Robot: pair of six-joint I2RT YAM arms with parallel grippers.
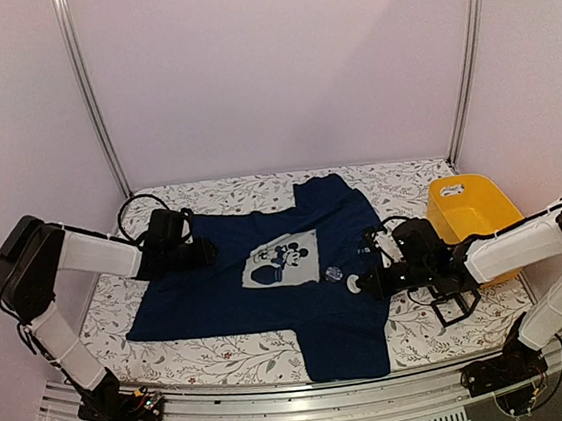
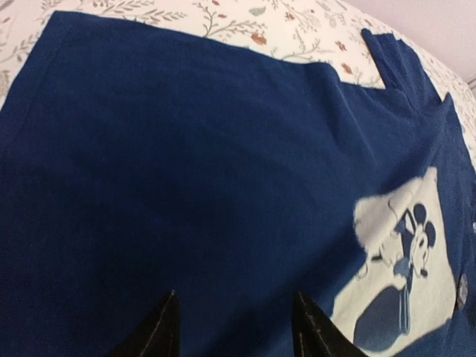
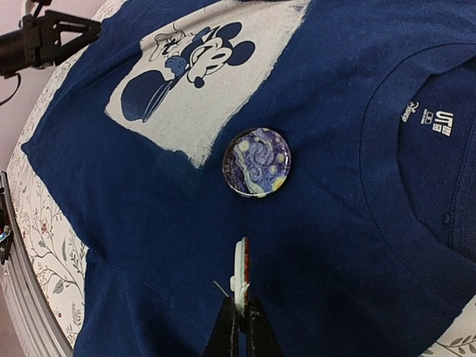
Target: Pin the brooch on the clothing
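Note:
A navy blue T-shirt [image 1: 270, 292] with a pale cartoon-mouse print [image 1: 284, 260] lies flat on the table. My right gripper [image 3: 242, 306] is shut on a thin round brooch [image 3: 240, 268], held edge-on a little above the shirt near the collar; its white back and a small pin show. In the top view this brooch [image 1: 353, 284] is a pale disc at the right gripper [image 1: 364, 284]. A second round brooch with a swirling blue and yellow painting [image 3: 256, 161] lies on the shirt beside the print. My left gripper [image 2: 236, 312] is open over the shirt [image 2: 186, 186], holding nothing.
A yellow bin [image 1: 470, 213] stands at the right of the table, behind my right arm. The table wears a floral cloth [image 1: 176, 357]. Metal frame posts [image 1: 93, 99] rise at the back corners. A rail [image 1: 282, 411] runs along the near edge.

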